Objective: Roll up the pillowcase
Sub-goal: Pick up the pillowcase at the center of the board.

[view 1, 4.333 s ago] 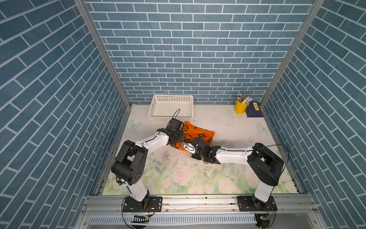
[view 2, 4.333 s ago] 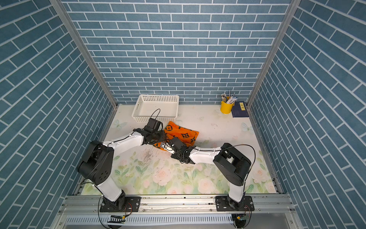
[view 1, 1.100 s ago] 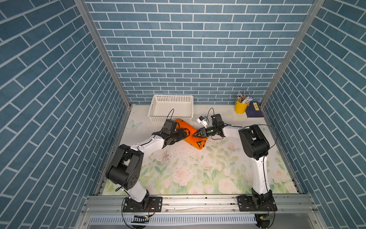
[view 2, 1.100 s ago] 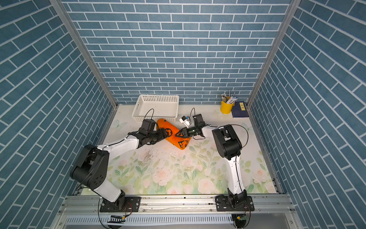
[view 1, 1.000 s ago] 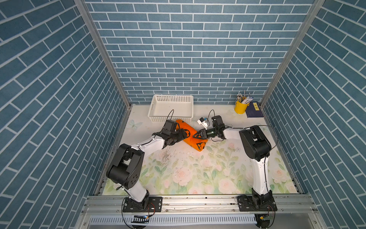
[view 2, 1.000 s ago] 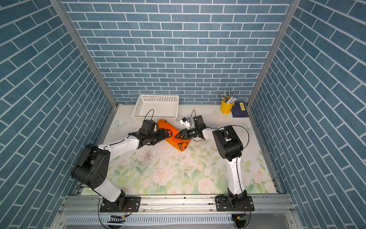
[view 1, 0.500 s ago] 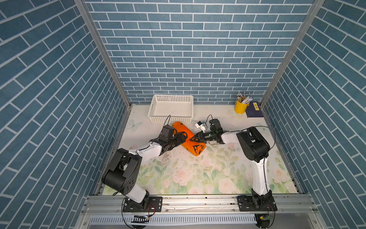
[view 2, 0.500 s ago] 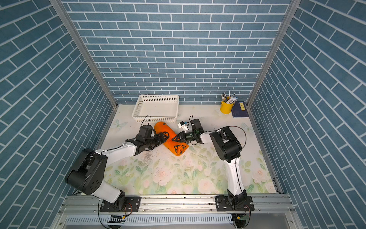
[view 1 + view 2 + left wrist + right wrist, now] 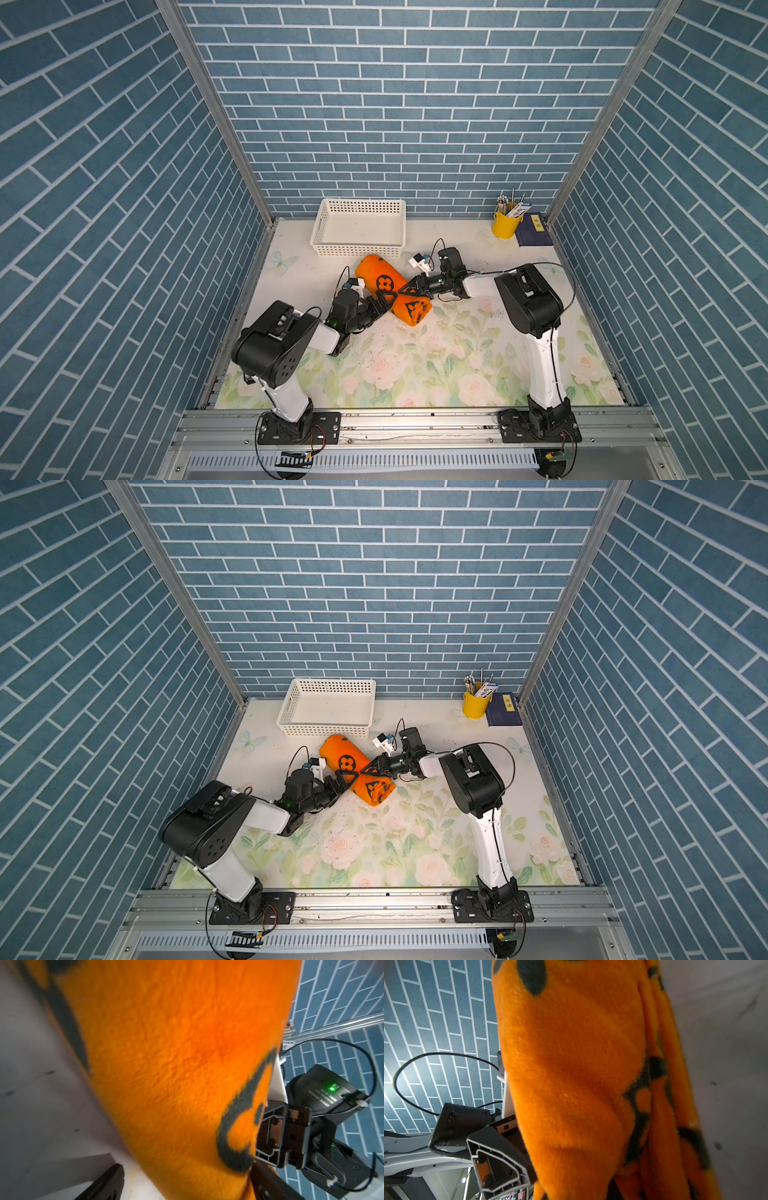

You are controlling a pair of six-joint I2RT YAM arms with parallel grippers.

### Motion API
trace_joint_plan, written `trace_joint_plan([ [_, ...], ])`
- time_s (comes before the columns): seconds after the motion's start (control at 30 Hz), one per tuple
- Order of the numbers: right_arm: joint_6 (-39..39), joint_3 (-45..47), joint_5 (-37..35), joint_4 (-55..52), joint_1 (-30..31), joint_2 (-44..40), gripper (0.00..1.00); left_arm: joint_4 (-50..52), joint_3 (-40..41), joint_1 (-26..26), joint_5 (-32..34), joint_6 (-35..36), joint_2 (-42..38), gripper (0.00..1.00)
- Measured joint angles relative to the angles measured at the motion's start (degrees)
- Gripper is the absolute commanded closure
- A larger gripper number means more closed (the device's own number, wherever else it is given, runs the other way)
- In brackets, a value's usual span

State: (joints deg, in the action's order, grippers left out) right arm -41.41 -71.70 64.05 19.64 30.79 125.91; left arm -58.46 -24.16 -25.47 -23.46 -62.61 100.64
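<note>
While the floral mat (image 9: pixel 415 365) lies bare in the foreground, the left gripper (image 9: pixel 380 305) sits nearest, reaching up and inward to the near flank of the pillowcase (image 9: pixel 392 289). Its fingers are spread wide, straddling the roll's side rather than pinching it; the left wrist view shows plush orange pile filling the frame with one dark fingertip (image 9: pixel 108 1182) standing off the cloth.

Just beyond, the pillowcase rests on the mat as a thick, slanting orange cylinder, one end near the white basket (image 9: pixel 359 249), the other pointing toward the front. From its far side comes the right gripper (image 9: pixel 415 286), fingers drawn close together against the roll; whether they nip a fold or merely press, I cannot tell, since the right wrist view shows only layered edges of fabric (image 9: pixel 664 1105).

Judging by the shape, the rolling itself looks done and the step in hand is setting the open left gripper to grip the roll's near side. Next calls for the left gripper to close gently on the roll, without dragging the outer flap loose.
</note>
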Motion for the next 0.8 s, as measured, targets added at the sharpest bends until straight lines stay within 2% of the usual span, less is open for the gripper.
trace_joint_plan([
  [0.17, 1.42, -0.15, 0.04, -0.9, -0.11, 0.0, 0.76, -12.07, -0.31, -0.59, -0.61, -4.33, 6.45, 0.04],
  [0.23, 1.95, -0.15, 0.07, -1.14, -0.24, 0.0, 0.76, -13.75, -1.01, -1.01, -0.09, -5.44, 7.96, 0.13],
  [0.27, 2.43, -0.15, 0.13, -1.31, -0.37, 0.0, 0.75, -14.05, -1.33, -1.2, 0.35, -6.08, 8.68, 0.22],
  [0.37, 3.8, -0.15, -0.22, -2.47, -0.7, -0.02, 0.65, -14.4, -1.84, -1.46, 1.29, -6.82, 10.56, 0.43],
  [0.47, 6.62, -0.37, -2.21, -5.4, -0.83, -0.66, 0.45, -14.47, -2.08, -1.73, 1.79, -7.19, 10.62, 0.45],
  [0.57, 10.93, -0.55, -6.23, -10.45, -0.85, -3.02, 0.38, -13.75, -2.38, -1.84, 2.03, -6.99, 10.23, 0.44],
  [0.67, 14.82, -0.59, -9.88, -14.78, -1.07, -5.46, 0.43, -12.79, -2.84, -1.88, 1.99, -6.93, 9.99, 0.43],
  [0.8, 18.95, -0.59, -11.8, -18.49, -1.64, -7.39, 0.66, -11.87, -3.45, -2.05, 1.84, -6.82, 9.92, 0.42],
])
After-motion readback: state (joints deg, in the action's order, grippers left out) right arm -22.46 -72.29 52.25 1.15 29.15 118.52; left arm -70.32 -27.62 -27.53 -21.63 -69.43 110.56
